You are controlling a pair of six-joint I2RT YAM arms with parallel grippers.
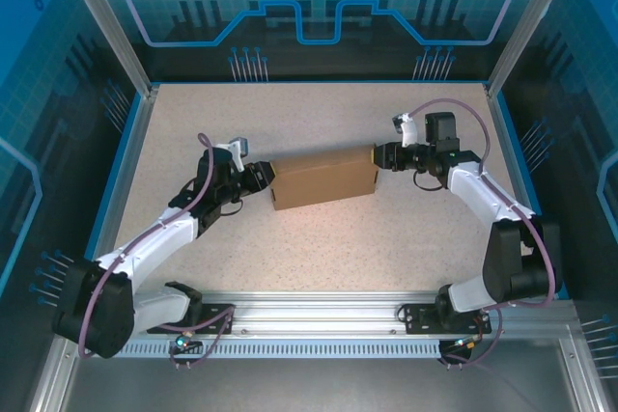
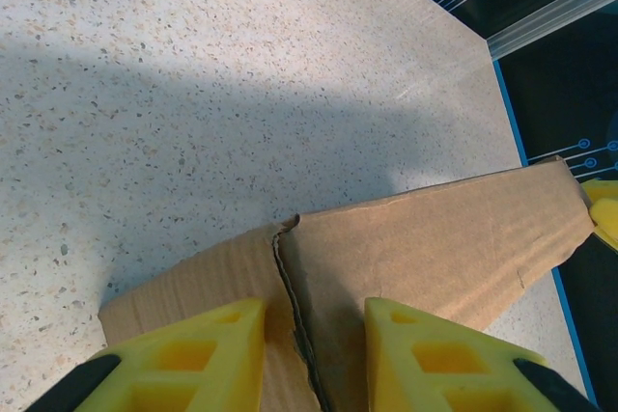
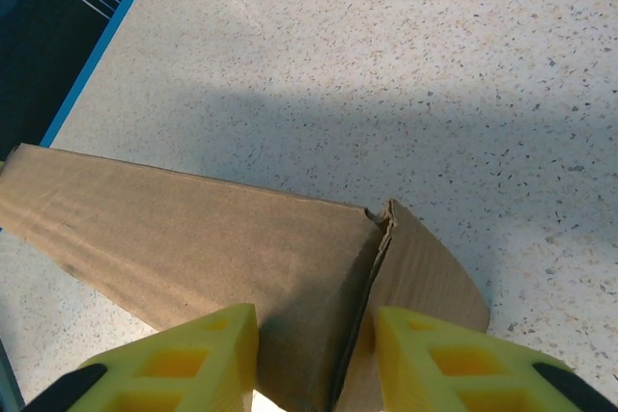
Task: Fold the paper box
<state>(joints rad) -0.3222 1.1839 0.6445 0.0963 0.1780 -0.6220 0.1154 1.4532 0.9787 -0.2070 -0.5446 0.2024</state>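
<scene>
the paper box (image 1: 323, 178) is held up above the speckled table (image 1: 319, 248), folded up into a closed brown block, long side running left to right and slightly skewed.

my left gripper (image 1: 263, 178) is at the box's left end. in my left wrist view the gripper (image 2: 314, 311) has its yellow fingers (image 2: 208, 344) set partly apart, and the box (image 2: 435, 238) runs away from them with a torn-looking seam where two cardboard faces meet lying in the gap. i cannot tell whether the fingers pinch the cardboard or only straddle it.

my right gripper (image 1: 377, 155) is at the box's right end, facing the left one along the box. in the right wrist view the gripper (image 3: 316, 315) is about as wide as the left, its fingers (image 3: 435, 344) on either side of the box's (image 3: 193, 238) corner fold, a rounded flap just right of the crease. here too i cannot tell if they clamp it.
</scene>
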